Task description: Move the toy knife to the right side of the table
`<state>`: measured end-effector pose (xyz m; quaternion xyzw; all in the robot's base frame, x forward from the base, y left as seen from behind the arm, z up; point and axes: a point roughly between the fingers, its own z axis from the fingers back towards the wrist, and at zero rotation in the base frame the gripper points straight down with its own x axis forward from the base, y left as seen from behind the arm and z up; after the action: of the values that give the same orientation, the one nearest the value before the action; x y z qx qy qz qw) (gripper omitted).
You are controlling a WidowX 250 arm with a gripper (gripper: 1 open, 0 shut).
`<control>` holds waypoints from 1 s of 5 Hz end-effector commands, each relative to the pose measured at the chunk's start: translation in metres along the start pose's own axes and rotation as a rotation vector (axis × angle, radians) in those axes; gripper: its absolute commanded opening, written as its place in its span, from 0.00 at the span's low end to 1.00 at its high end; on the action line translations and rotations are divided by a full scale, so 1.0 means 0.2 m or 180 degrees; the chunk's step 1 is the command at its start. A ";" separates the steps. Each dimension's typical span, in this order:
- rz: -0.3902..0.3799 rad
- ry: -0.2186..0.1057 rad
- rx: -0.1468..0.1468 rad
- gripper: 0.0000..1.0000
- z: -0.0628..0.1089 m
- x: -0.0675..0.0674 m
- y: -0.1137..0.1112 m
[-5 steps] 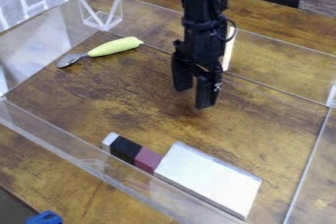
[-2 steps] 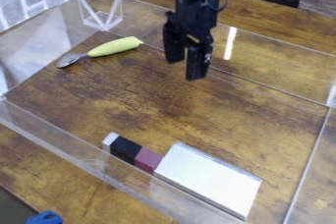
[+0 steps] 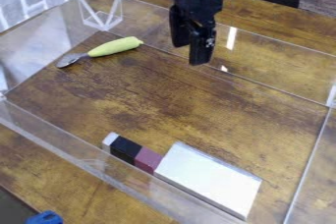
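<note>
The toy knife (image 3: 102,49) lies flat on the left part of the table (image 3: 197,110), its lime handle pointing right and its short dark blade toward the left wall. My gripper (image 3: 190,50) hangs above the table's middle, pointing down, well to the right of the knife and apart from it. Its two dark fingers stand open with nothing between them.
A flat grey rectangle with a black-and-maroon end (image 3: 184,173) rests near the front. Low clear acrylic walls (image 3: 79,135) edge the tabletop. A clear wire-like stand (image 3: 98,14) is at the back left corner. A blue object (image 3: 46,218) shows at the bottom edge.
The gripper has risen and moved toward the back of the table, shifting slightly left, staying open and empty. The knife has not moved.
</note>
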<state>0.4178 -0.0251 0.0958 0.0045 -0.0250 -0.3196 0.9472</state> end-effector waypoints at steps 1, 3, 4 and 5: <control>-0.0139 -0.0273 0.0197 1.00 0.15 0.03 0.06; -0.0402 -0.0341 0.0197 1.00 0.12 0.08 0.07; -0.0553 -0.0375 0.0207 1.00 0.11 0.09 0.08; -0.0681 -0.0403 0.0217 1.00 0.11 0.10 0.09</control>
<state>0.4357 -0.0312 0.0930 0.0036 -0.0588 -0.4219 0.9047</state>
